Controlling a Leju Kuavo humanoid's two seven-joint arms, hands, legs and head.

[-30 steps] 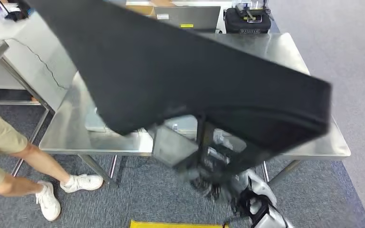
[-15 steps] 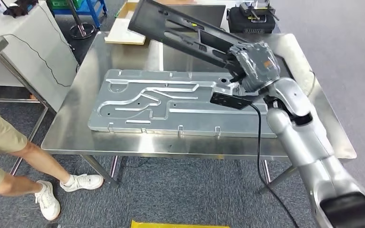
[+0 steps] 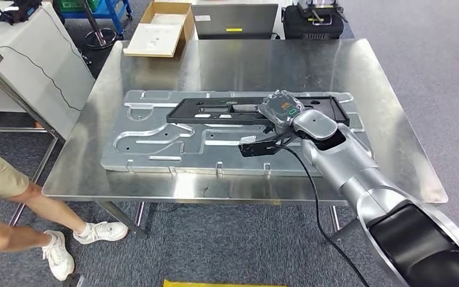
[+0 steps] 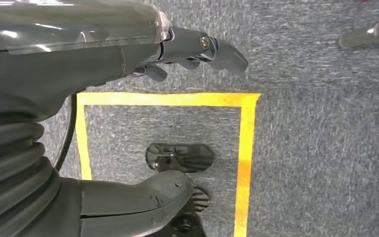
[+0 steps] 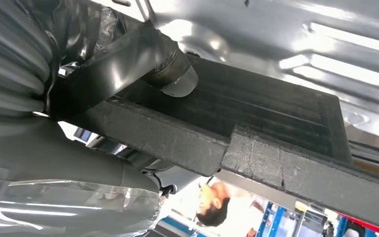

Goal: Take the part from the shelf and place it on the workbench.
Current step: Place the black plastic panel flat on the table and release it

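Black part (image 3: pixel 239 110): long axis 9-to-3 o'clock, held just above grey plate (image 3: pixel 155 140) on tabletop (image 3: pixel 388 101).
Right robot hand (image 3: pixel 280 110): clamped near part's middle.
Left robot hand (image 4: pixel 177 54): hangs over floor, fingers apart, holding nothing.

Left hand (image 4: pixel 128 123) seen held over grey carpet (image 4: pixel 316 123), fingers (image 4: pixel 212 47) and thumb (image 4: pixel 143 195) apart, nothing between them. Yellow tape (image 4: pixel 246 148) laid on the carpet in a squared outline. Small dark, shiny object (image 4: pixel 180 157) noted inside the outline; identity unclear.
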